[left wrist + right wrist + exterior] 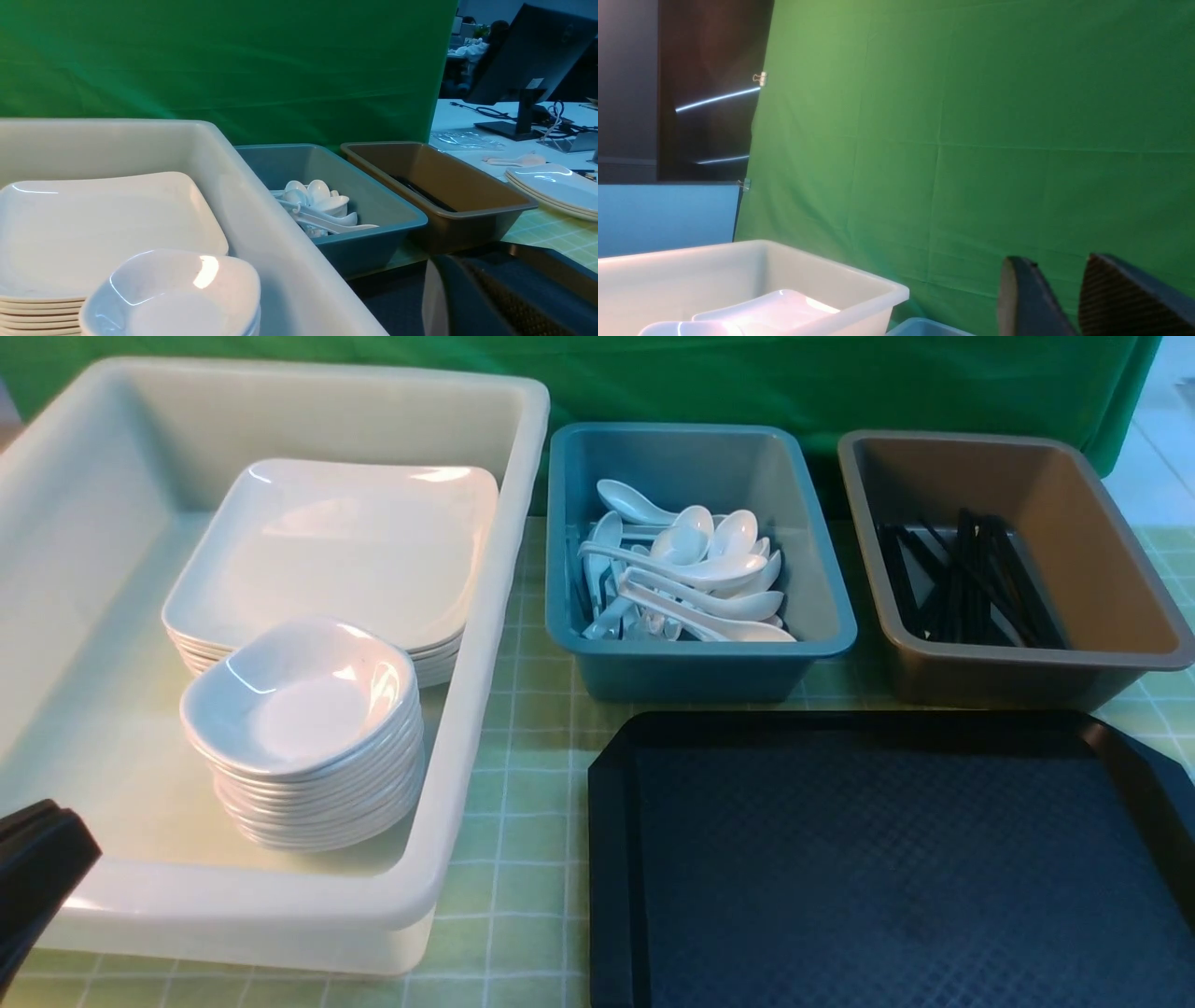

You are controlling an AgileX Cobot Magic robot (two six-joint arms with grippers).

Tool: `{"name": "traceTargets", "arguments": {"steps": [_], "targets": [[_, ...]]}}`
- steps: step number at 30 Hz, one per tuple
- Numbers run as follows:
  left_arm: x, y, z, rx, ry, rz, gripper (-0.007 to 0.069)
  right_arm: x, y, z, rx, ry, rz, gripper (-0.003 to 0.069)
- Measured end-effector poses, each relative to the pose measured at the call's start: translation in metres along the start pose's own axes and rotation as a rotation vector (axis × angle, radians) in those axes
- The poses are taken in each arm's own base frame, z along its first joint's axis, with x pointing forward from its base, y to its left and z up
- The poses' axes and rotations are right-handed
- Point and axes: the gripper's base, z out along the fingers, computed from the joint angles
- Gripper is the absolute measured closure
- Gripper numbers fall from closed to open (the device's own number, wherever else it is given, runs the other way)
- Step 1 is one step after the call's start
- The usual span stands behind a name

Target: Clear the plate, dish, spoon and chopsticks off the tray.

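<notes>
Sorting looks done: the tray, black with a diamond-textured floor, lies bare at near right on the tabletop. White plates and small dishes are stacked in the big white tub at left, spoons heaped in the blue bin, black chopsticks in the brown bin, each kind kept apart. Left gripper has its jaws pressed together; right gripper shows jaws spread, holding nothing.

Lab or office: green backdrop (clipped up), monitor on desk behind.
</notes>
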Motion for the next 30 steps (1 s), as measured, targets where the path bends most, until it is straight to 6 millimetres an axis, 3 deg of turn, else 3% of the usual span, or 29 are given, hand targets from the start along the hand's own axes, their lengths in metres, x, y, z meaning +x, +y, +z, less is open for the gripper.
{"name": "traceTargets", "arguments": {"steps": [7,11,18,22,30], "targets": [[0.0,0.002,-0.001,-0.03,-0.005,0.081,0.0641,0.0,0.0,0.0,0.0,0.0,0.001,0.0466],[0.013,0.012,-0.002,-0.15,0.008,0.14,0.0641,0.0,0.0,0.0,0.0,0.001,0.0,0.046],[0.081,0.036,-0.003,-0.426,0.114,0.133,0.0641,0.0,0.0,0.0,0.0,0.001,-0.001,0.0444],[0.104,0.042,-0.003,-0.475,0.179,0.102,0.0641,0.0,0.0,0.0,0.0,0.002,-0.001,0.0437],[0.105,0.043,-0.003,-0.491,0.179,0.104,0.0639,0.0,0.0,0.0,0.0,0.002,-0.001,0.0425]]}}
